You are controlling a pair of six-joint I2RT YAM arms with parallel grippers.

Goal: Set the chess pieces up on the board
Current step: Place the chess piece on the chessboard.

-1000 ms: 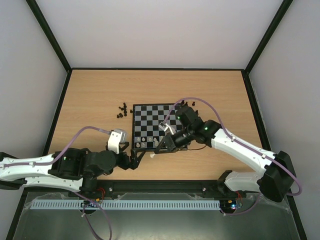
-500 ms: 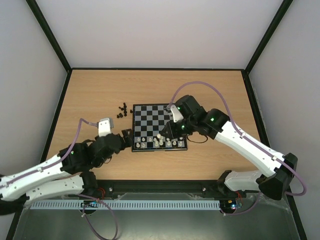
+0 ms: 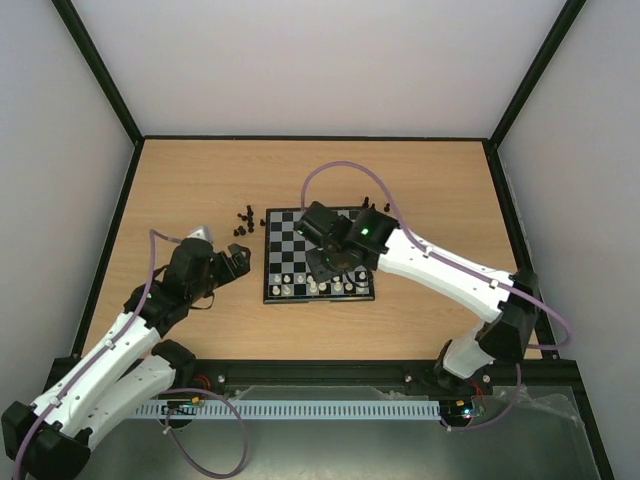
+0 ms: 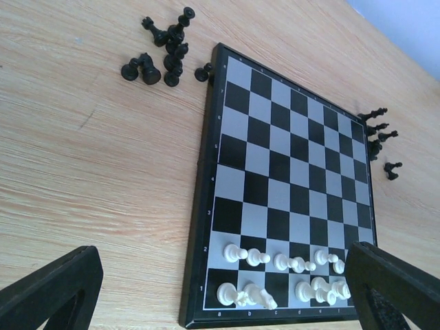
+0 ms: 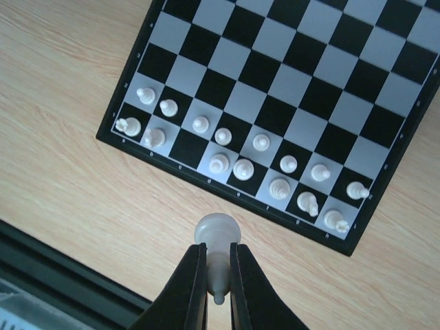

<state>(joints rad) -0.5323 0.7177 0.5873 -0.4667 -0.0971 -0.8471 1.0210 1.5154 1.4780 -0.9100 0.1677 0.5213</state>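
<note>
Top: flat black-and-grey checked chessboard [image 3: 285, 240] lies mid-way across the pale wood tabletop [image 3: 180, 190].
Left wrist: left gripper [image 4: 220, 268] spread wide, empty. Small cream-white chess pieces [image 4: 282, 261] stand on the two nearest rows.
Right wrist: right gripper [image 5: 218, 254] clenched on a round-headed cream-white piece [image 5: 216, 230], off the board's near edge.

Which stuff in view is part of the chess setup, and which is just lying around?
Job: board, white pieces on its two near rows, white piece pinched in the right tool, black pieces loose on the table beside the board's far corners.

Not the job, fixtures only: table, purple cables, slotted rail.
</note>
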